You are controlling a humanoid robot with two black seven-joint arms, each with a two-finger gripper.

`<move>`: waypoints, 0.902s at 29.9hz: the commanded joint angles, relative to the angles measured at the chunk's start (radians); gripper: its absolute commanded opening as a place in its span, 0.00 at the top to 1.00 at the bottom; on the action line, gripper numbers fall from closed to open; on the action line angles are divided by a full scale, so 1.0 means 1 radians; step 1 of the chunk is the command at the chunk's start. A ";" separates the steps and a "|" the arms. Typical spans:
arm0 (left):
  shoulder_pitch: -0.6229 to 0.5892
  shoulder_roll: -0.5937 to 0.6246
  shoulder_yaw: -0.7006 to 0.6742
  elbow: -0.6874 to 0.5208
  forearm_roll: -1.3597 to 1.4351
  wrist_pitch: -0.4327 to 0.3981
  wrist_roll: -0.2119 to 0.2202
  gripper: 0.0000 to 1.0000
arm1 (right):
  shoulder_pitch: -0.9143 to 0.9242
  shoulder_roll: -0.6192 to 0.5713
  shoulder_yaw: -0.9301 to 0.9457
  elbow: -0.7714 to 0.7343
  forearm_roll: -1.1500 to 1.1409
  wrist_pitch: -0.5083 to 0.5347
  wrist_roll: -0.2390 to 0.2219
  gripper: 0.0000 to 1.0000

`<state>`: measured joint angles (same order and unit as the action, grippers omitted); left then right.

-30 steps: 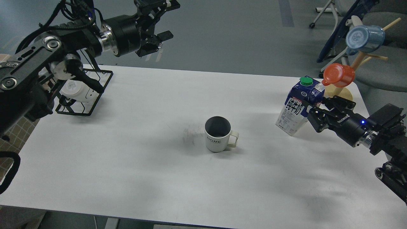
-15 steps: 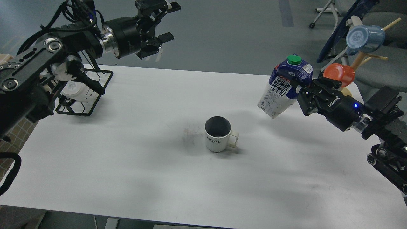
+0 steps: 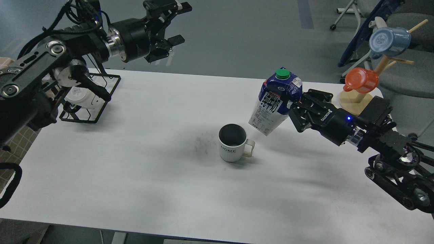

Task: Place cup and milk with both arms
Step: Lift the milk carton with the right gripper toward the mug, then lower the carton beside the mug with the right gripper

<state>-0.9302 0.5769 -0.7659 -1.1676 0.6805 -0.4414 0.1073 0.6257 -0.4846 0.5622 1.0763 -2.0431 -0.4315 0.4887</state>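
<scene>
While the white cup [image 3: 232, 142] stood mid-table, the right gripper [image 3: 294, 107] clamped the tilted milk carton [image 3: 274, 101] aloft just beside it, toward the right edge. The left gripper [image 3: 173, 25], apparently spread empty, hung beyond the far-left corner.

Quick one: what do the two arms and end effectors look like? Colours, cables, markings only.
Both are black. The left end effector sits behind a fat cylindrical wrist with a silver ring, loose black cables looped along the arm. The right end effector carries white lettering and a lit blue LED; silver joint caps show further back.
</scene>
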 commanded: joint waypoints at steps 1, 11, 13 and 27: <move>0.001 -0.002 0.000 -0.001 0.002 0.001 0.000 0.05 | 0.003 0.020 -0.001 -0.013 -0.006 0.000 0.000 0.77; 0.021 -0.003 -0.001 -0.003 0.002 0.001 0.000 0.05 | 0.000 0.066 -0.005 -0.064 -0.008 -0.012 0.000 0.76; 0.022 -0.002 -0.001 -0.003 0.002 0.001 0.000 0.05 | -0.001 0.075 -0.007 -0.076 -0.008 -0.013 0.000 0.76; 0.022 -0.003 -0.001 -0.003 0.001 0.001 0.000 0.05 | 0.000 0.101 -0.041 -0.085 -0.008 -0.013 0.000 0.75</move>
<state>-0.9081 0.5738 -0.7666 -1.1705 0.6824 -0.4403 0.1073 0.6254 -0.3883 0.5248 0.9912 -2.0517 -0.4449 0.4886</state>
